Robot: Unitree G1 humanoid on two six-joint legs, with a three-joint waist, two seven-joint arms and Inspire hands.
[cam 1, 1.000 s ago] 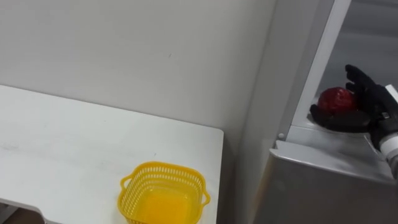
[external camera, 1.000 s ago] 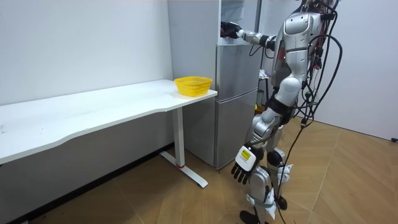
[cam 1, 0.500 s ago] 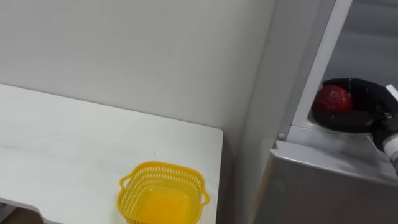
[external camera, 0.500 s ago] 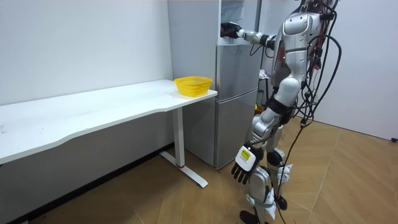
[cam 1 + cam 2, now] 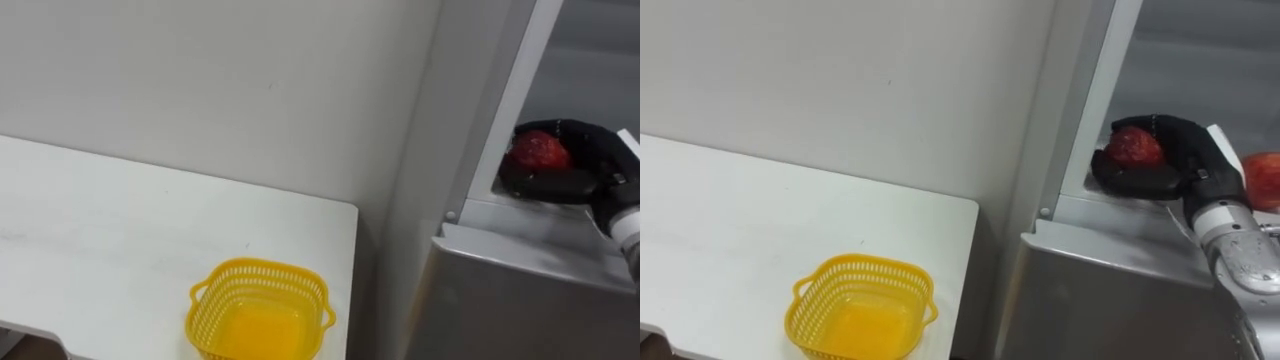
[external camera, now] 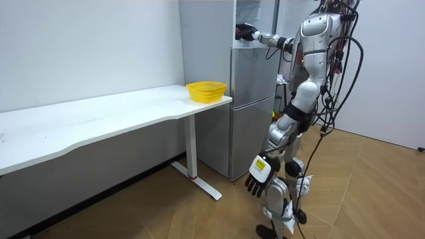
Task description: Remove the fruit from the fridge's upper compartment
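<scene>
Plain white wall (image 6: 86,46), evenly lit, backs a long white table (image 6: 99,123) on a white leg frame; a grey fridge (image 6: 249,106) stands just beside the table's end against the same wall, all on a herringbone wood floor (image 6: 372,192).

The robot's right hand (image 5: 1185,148) reaches into the open upper compartment of a silver fridge (image 5: 1110,275), its dark fingers and thumb curled around 1 red fruit (image 5: 1133,146). A 2nd red fruit (image 5: 1264,180) sits just beside the wrist, on the side away from the fingertips. Well below the hand and far to its left, a yellow basket (image 5: 862,262) stands on a white table (image 5: 730,215).
</scene>
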